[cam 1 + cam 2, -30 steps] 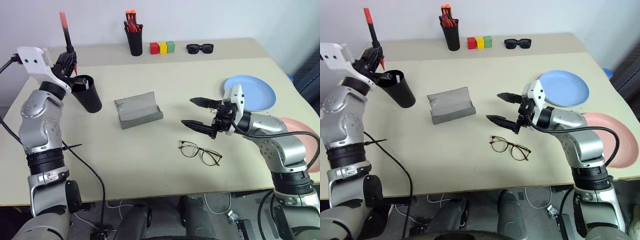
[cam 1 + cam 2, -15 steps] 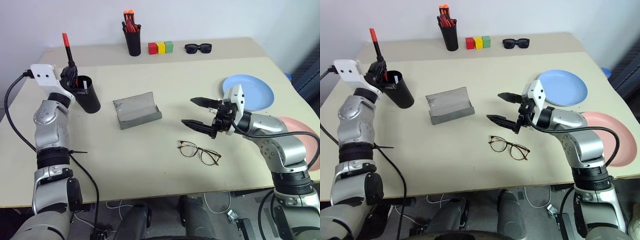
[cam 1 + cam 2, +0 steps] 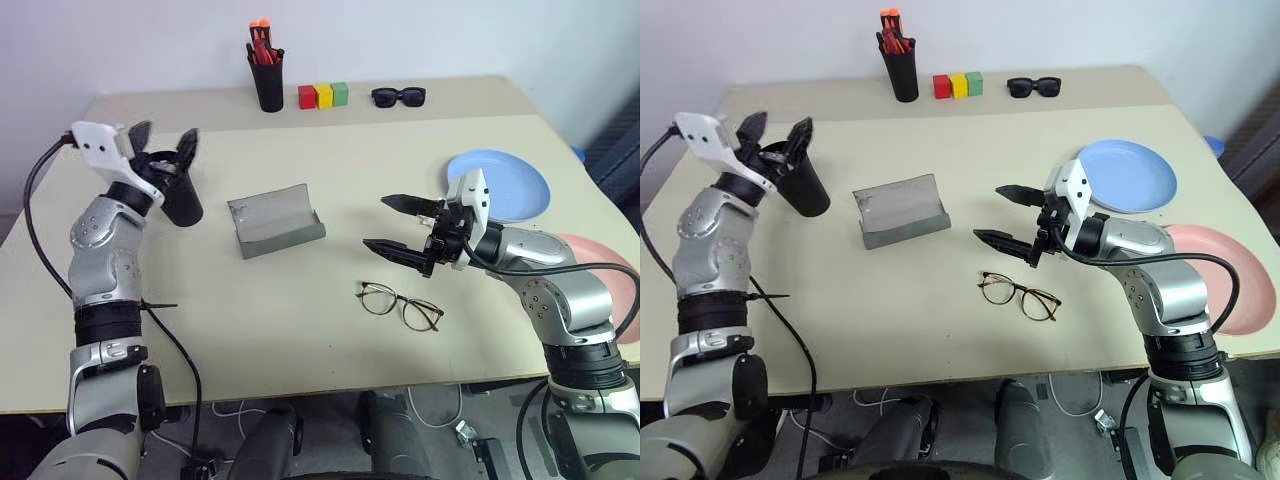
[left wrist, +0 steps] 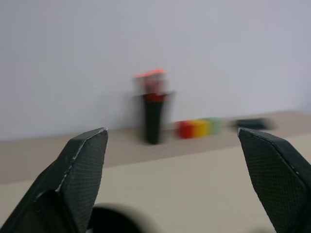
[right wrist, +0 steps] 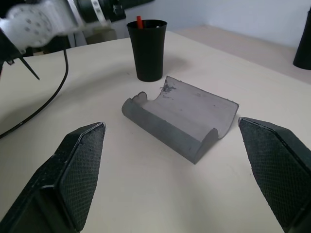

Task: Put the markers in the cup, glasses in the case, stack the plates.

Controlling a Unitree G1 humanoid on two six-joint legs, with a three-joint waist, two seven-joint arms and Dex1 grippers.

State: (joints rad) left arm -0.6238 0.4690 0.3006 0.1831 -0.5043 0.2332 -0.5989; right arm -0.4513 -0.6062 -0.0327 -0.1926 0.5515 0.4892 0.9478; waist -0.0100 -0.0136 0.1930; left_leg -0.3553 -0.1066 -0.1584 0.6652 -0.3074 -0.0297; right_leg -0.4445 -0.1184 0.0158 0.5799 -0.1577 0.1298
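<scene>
The black cup [image 3: 184, 206] stands at the left of the table, and a marker's red tip [image 5: 139, 21] pokes up inside it in the right wrist view. My left gripper [image 3: 165, 136] hovers just over the cup's rim, open and holding nothing. The grey case [image 3: 276, 222] lies open mid-table. Wire-frame glasses [image 3: 400, 304] rest in front of it to the right. My right gripper [image 3: 377, 222] hangs open just above and behind the glasses, pointing left toward the case. At the right edge are the blue plate [image 3: 515, 186] and the pink plate [image 3: 612, 272], lying apart.
Along the back edge stand a black pen pot [image 3: 268, 82] of orange-topped pens, three coloured blocks [image 3: 324, 96] and black sunglasses [image 3: 399, 96]. A black cable [image 3: 170, 340] trails from my left arm over the table's front left.
My left gripper has opened and the red-tipped marker it held upright has gone down into the cup. That hand sank a little, over the cup. The right arm stayed still.
</scene>
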